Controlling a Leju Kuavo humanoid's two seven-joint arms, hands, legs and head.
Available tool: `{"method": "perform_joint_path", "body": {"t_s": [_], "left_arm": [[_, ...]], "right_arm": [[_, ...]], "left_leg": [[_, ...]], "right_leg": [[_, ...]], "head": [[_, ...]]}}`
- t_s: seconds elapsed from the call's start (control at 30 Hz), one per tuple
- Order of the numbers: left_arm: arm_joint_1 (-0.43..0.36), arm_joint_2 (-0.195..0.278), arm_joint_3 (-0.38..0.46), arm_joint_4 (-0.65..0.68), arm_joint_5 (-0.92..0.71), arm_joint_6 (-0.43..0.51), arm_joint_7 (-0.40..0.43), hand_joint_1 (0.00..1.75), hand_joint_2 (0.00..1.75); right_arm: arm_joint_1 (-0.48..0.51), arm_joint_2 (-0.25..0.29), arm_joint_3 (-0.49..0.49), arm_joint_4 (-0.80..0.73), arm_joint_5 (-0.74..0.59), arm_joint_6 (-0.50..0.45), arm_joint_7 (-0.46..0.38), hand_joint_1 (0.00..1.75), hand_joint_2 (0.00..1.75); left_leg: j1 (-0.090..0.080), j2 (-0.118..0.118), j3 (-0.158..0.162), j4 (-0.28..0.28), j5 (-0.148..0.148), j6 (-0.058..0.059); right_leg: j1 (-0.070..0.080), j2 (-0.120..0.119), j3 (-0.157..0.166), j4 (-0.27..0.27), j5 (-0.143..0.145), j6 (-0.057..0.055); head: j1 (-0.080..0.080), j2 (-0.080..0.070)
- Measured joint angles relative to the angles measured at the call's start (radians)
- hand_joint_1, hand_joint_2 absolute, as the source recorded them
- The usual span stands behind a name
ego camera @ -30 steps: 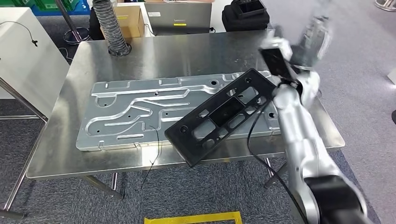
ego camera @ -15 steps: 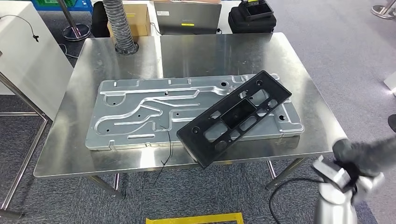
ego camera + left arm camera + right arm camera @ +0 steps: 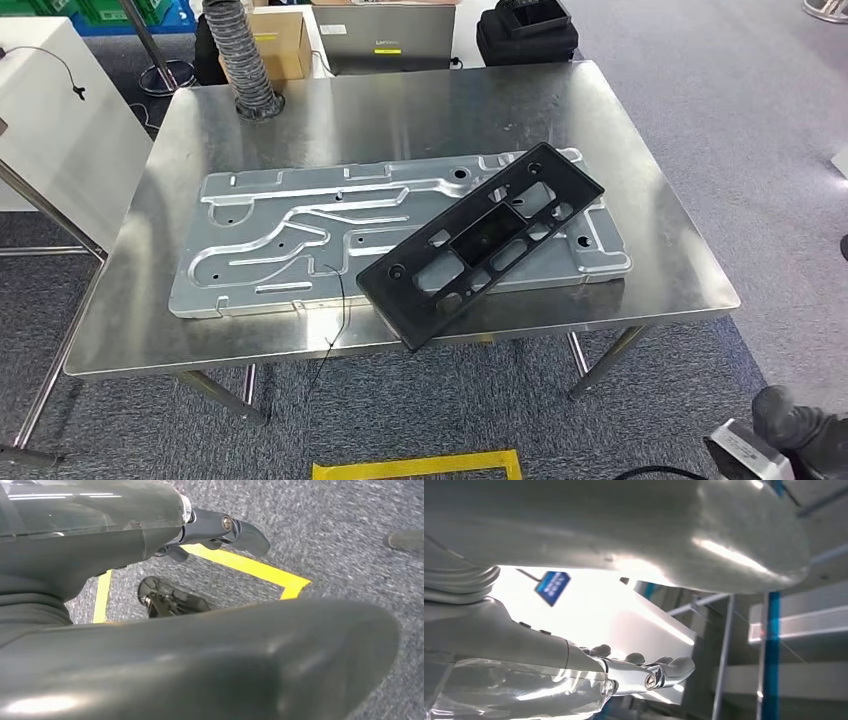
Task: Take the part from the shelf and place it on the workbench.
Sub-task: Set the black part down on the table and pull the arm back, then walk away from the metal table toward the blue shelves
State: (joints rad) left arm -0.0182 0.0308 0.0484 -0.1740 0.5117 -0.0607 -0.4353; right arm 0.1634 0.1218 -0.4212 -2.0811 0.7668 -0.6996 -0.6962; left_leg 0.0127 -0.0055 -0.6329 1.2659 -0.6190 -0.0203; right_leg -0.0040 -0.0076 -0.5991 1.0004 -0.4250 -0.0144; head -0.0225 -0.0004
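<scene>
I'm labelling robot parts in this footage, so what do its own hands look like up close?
The left hand has a glossy dark grey cover, a thick smooth grey thumb and darker fingers with a small silver screw at a pivot. The right hand looks alike but brightly lit: pale grey ribbed cover, clear glossy shell, metallic-looking fingers with a round screw.

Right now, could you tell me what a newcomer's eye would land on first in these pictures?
The black part lies slanted across the right half of a large silver stamped plate, its lower corner reaching over the near edge of the steel workbench. Behind the workbench, a laptop stands beside a cardboard box.
</scene>
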Motion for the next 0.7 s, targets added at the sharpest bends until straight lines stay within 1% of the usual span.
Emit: {"method": "perform_joint_path", "body": {"t_s": [0.03,0.07,0.1,0.13,0.17,0.23,0.27,0.3,0.33,0.37,0.4,0.43,0.47,0.5,0.53,0.57,0.6,0.63,0.67,0.7], "left_arm": [[0.0,-0.001,0.0,0.0,0.0,0.0,0.0,0.0,0.0],[-0.001,-0.002,0.0,0.0,0.0,0.0,0.0,0.0,0.0],[-0.003,-0.004,0.0,0.0,-0.001,0.0,0.001,0.0,0.0],[-0.004,-0.006,0.0,0.0,-0.002,0.0,0.003,0.0,0.0],[-0.004,-0.01,0.0,0.0,-0.002,0.0,0.004,0.0,0.0],[-0.002,-0.017,0.0,0.0,-0.006,0.0,0.007,0.0,0.0],[-0.002,-0.022,0.0,0.0,-0.007,0.0,0.008,0.0,0.0],[-0.003,-0.025,0.0,0.0,-0.009,0.0,0.008,0.0,0.0],[-0.004,-0.028,0.0,0.0,-0.01,0.0,0.008,0.0,0.0],[-0.004,-0.029,0.0,0.0,-0.012,0.0,0.008,0.0,0.0],[-0.004,-0.031,0.0,0.0,-0.013,0.0,0.009,0.0,0.0],[-0.003,-0.033,0.0,0.0,-0.015,0.0,0.01,0.0,0.0],[-0.002,-0.034,0.0,0.0,-0.017,0.0,0.011,0.0,0.0],[-0.002,-0.036,0.0,0.0,-0.02,0.0,0.013,0.0,0.0],[-0.002,-0.038,0.0,0.0,-0.022,0.0,0.015,0.0,0.0],[-0.002,-0.04,0.0,0.0,-0.024,0.0,0.017,0.0,0.0],[-0.003,-0.043,0.0,0.0,-0.026,0.0,0.019,0.0,0.0],[-0.004,-0.046,0.0,0.0,-0.027,0.0,0.022,0.0,0.0],[-0.005,-0.048,0.0,0.0,-0.028,0.001,0.024,0.0,0.0],[-0.006,-0.05,0.0,0.0,-0.028,0.001,0.026,0.0,0.0]], "right_arm": [[0.006,0.008,-0.011,0.012,-0.004,0.0,0.0,0.0,0.0],[0.01,0.015,-0.025,0.028,-0.014,0.0,0.001,0.0,0.0],[0.014,0.021,-0.04,0.048,-0.028,0.001,0.001,0.0,0.0],[0.017,0.026,-0.059,0.076,-0.049,0.003,0.002,0.0,0.0],[0.018,0.03,-0.078,0.107,-0.068,0.007,0.004,0.0,0.0],[0.014,0.032,-0.123,0.185,-0.093,0.02,0.007,0.0,0.0],[0.011,0.033,-0.149,0.232,-0.098,0.027,0.008,0.0,0.0],[0.008,0.033,-0.174,0.279,-0.1,0.031,0.007,0.0,0.0],[0.003,0.033,-0.2,0.325,-0.103,0.035,0.007,0.0,0.0],[-0.005,0.033,-0.226,0.377,-0.108,0.04,0.006,0.0,0.0],[-0.015,0.033,-0.252,0.428,-0.114,0.045,0.006,0.0,0.0],[-0.025,0.032,-0.278,0.481,-0.122,0.05,0.006,0.0,0.0],[-0.034,0.031,-0.305,0.535,-0.131,0.055,0.007,0.0,0.0],[-0.043,0.028,-0.331,0.592,-0.142,0.058,0.007,0.0,0.0],[-0.053,0.023,-0.356,0.653,-0.154,0.059,0.007,0.0,0.0],[-0.062,0.014,-0.376,0.715,-0.166,0.056,0.006,0.0,0.0],[-0.072,0.003,-0.393,0.776,-0.177,0.053,0.006,0.0,0.0],[-0.081,-0.009,-0.405,0.837,-0.184,0.049,0.005,0.0,0.0],[-0.092,-0.023,-0.416,0.903,-0.186,0.045,0.005,0.0,0.0],[-0.103,-0.037,-0.425,0.973,-0.179,0.04,0.004,0.0,0.0]], "left_leg": [[0.0,0.0,0.038,-0.053,0.023,0.001],[0.001,0.0,0.087,-0.128,0.047,0.003],[-0.001,-0.001,0.127,-0.195,0.066,0.007],[-0.002,-0.003,0.154,-0.243,0.079,0.011],[-0.004,-0.004,0.165,-0.266,0.084,0.017],[-0.008,-0.003,0.158,-0.268,0.096,0.031],[-0.009,-0.001,0.152,-0.269,0.105,0.038],[-0.008,0.001,0.143,-0.271,0.116,0.046],[-0.007,0.003,0.13,-0.272,0.127,0.053],[-0.007,0.005,0.116,-0.272,0.138,0.058],[-0.008,0.006,0.102,-0.271,0.148,0.061],[-0.01,0.007,0.088,-0.27,0.158,0.062],[-0.012,0.007,0.074,-0.269,0.168,0.062],[-0.013,0.007,0.061,-0.267,0.177,0.062],[-0.013,0.007,0.049,-0.264,0.184,0.061],[-0.014,0.007,0.039,-0.261,0.191,0.059],[-0.014,0.007,0.031,-0.257,0.197,0.056],[-0.015,0.007,0.026,-0.256,0.204,0.052],[-0.014,0.008,0.024,-0.256,0.211,0.047],[-0.012,0.009,0.022,-0.257,0.219,0.041]], "right_leg": [[0.0,0.001,-0.006,0.003,0.004,0.003],[0.0,0.001,-0.012,0.007,0.008,0.006],[0.002,0.002,-0.016,0.011,0.011,0.011],[0.003,0.002,-0.019,0.014,0.015,0.016],[0.004,0.002,-0.02,0.016,0.02,0.022],[0.003,0.003,-0.023,0.013,0.033,0.035],[0.0,0.005,-0.026,0.015,0.031,0.042],[-0.002,0.006,-0.034,0.028,0.011,0.048],[-0.004,0.007,-0.048,0.061,-0.026,0.053],[-0.006,0.008,-0.065,0.114,-0.079,0.057],[-0.007,0.008,-0.082,0.18,-0.131,0.061],[-0.007,0.008,-0.095,0.242,-0.167,0.062],[-0.008,0.008,-0.094,0.284,-0.18,0.063],[-0.008,0.008,-0.076,0.291,-0.169,0.062],[-0.007,0.008,-0.041,0.263,-0.144,0.06],[-0.004,0.008,0.012,0.201,-0.117,0.055],[-0.001,0.008,0.068,0.122,-0.104,0.048],[0.002,0.007,0.116,0.05,-0.103,0.042],[0.006,0.007,0.146,-0.002,-0.106,0.035],[0.01,0.007,0.158,-0.028,-0.111,0.029]], "head": [[0.0,0.0],[0.0,0.0],[0.0,0.0],[0.0,0.0],[0.0,0.0],[0.0,0.0],[0.0,0.0],[0.0,0.0],[0.0,0.0],[0.0,0.0],[0.0,0.0],[0.0,0.0],[0.0,0.0],[0.0,0.0],[0.0,0.0],[0.0,0.0],[0.0,0.0],[0.0,0.0],[0.0,0.0],[0.0,0.0]]}}
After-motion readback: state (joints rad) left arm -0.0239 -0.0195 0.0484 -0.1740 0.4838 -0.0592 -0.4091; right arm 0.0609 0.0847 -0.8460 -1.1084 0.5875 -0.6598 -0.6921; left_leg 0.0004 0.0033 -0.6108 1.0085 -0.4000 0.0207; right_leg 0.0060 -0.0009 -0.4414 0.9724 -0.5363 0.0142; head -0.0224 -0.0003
